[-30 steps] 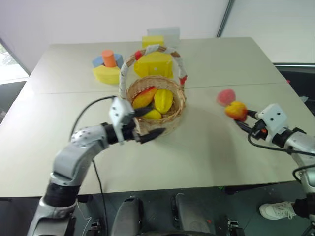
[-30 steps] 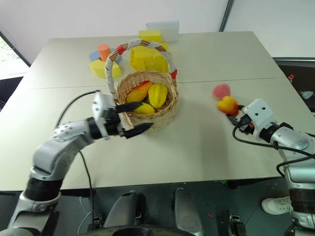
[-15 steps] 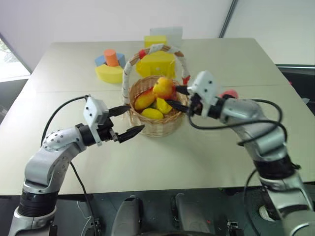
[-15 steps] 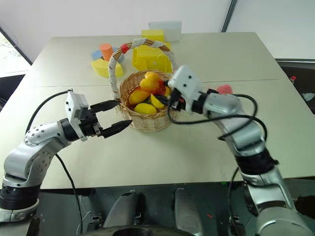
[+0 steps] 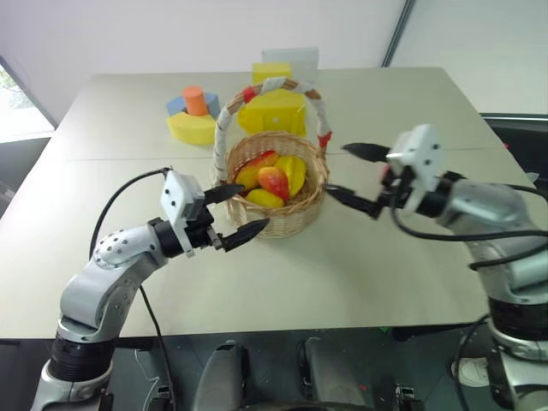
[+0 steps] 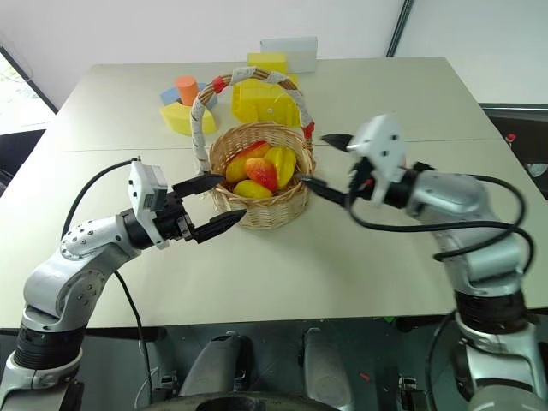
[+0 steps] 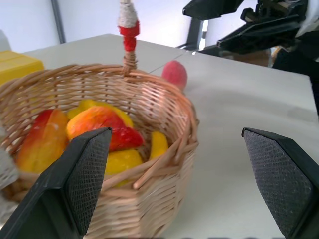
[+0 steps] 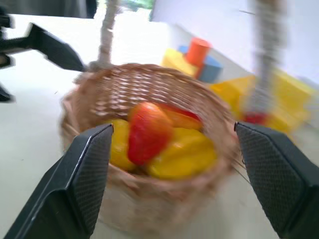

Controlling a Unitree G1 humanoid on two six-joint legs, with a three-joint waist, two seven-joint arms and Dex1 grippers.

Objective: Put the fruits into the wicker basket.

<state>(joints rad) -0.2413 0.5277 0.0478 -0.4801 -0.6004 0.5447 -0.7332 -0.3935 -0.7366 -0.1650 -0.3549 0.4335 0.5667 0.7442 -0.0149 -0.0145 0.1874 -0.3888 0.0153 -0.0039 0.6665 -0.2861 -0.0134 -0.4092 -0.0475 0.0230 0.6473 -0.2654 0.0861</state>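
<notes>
The wicker basket [image 5: 289, 221] stands mid-table with its white and red handle [image 5: 224, 128] arched over it. Inside lie an orange-red mango [image 5: 273, 181] on top, a second mango [image 5: 252, 169], a ribbed yellow fruit [image 5: 293, 171] and a lemon [image 5: 265, 199]. A pink peach [image 7: 174, 73] rests on the table just beyond the basket's right side. My right gripper [image 5: 349, 174] hovers open and empty to the right of the basket, higher than its rim. My left gripper [image 5: 233, 212] is open at the basket's front left wall, with nothing between its fingers.
Behind the basket stands a large yellow foam block [image 5: 272, 110] with a white box [image 5: 287, 58] further back. At the back left lie a yellow block [image 5: 190, 128], a blue one and an orange cylinder [image 5: 195, 98]. The table's front edge runs just below both arms.
My right gripper carried a mango from the table's right side over the basket, opened and drew back to the right. The mango now lies on top of the other fruits.
</notes>
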